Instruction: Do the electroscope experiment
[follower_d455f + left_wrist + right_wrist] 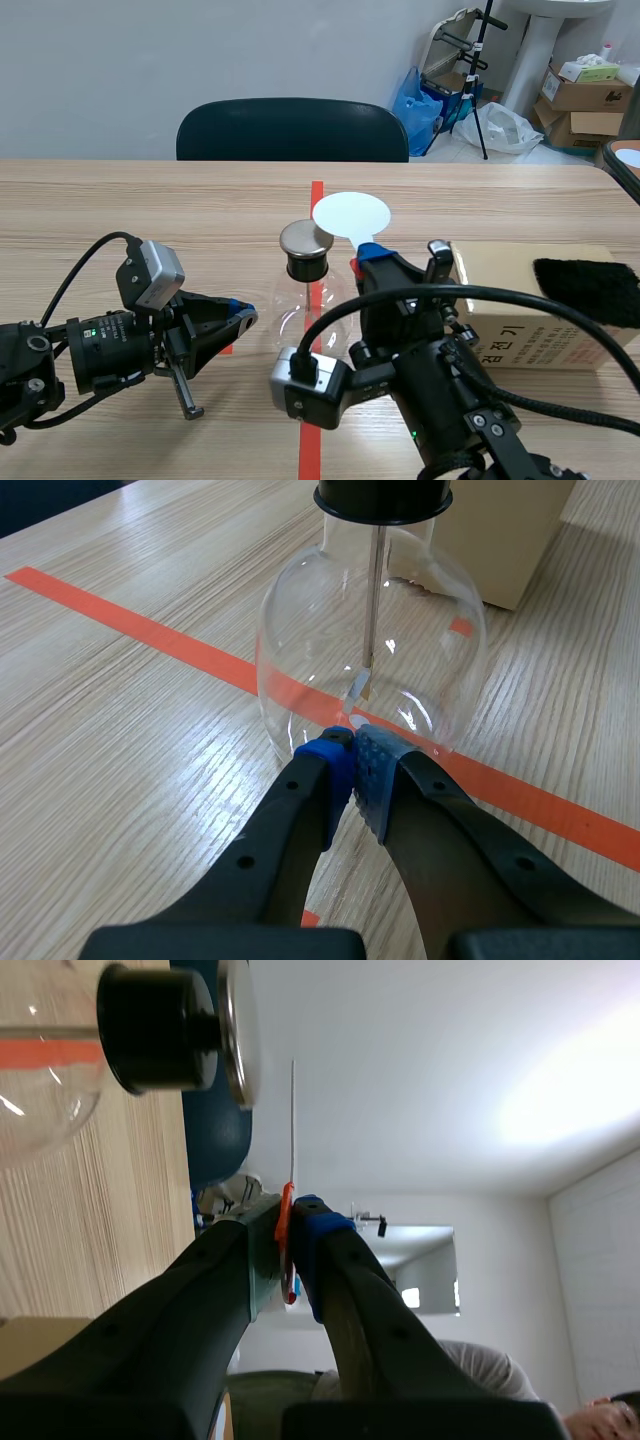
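In the scene view, the electroscope flask stood on the table, astride the red tape line. With the flask as dial centre, the left gripper lay at eight o'clock, the cardboard box with its black cloth at three, and the chair at twelve. The right gripper held the white disc at one o'clock of the metal cap.

In the left wrist view, the left gripper had its pads pressed together on nothing. The flask sat at its twelve o'clock, right at the tips; contact could not be judged. A rod hung from the black stopper.

In the right wrist view, the right gripper was clamped on the disc, seen edge-on, with the stopper at ten o'clock.
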Tool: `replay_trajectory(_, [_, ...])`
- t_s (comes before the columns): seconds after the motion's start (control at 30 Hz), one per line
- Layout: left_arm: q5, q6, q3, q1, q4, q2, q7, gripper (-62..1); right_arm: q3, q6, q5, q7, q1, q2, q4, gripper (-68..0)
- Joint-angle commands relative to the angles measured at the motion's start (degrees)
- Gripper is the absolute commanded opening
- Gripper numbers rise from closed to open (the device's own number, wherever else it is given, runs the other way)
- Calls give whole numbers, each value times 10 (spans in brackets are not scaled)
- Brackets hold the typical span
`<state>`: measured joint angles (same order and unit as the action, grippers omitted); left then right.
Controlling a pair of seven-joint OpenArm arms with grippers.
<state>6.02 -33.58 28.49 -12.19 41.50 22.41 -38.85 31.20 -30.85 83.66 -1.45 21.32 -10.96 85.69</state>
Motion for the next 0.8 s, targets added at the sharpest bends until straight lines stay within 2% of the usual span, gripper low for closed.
replay_trajectory(0.0, [-4,0,-1,0,12,5,-8,-579,-2,-8,0,10,-5,-3,5,-662])
replay_trajectory(0.27, [-4,0,-1,0,12,5,-8,-579,-2,-8,0,68,-5,-3,5,-662])
replay_trajectory(0.77, [-4,0,-1,0,12,5,-8,-579,-2,-8,0,89,-5,-3,5,-662])
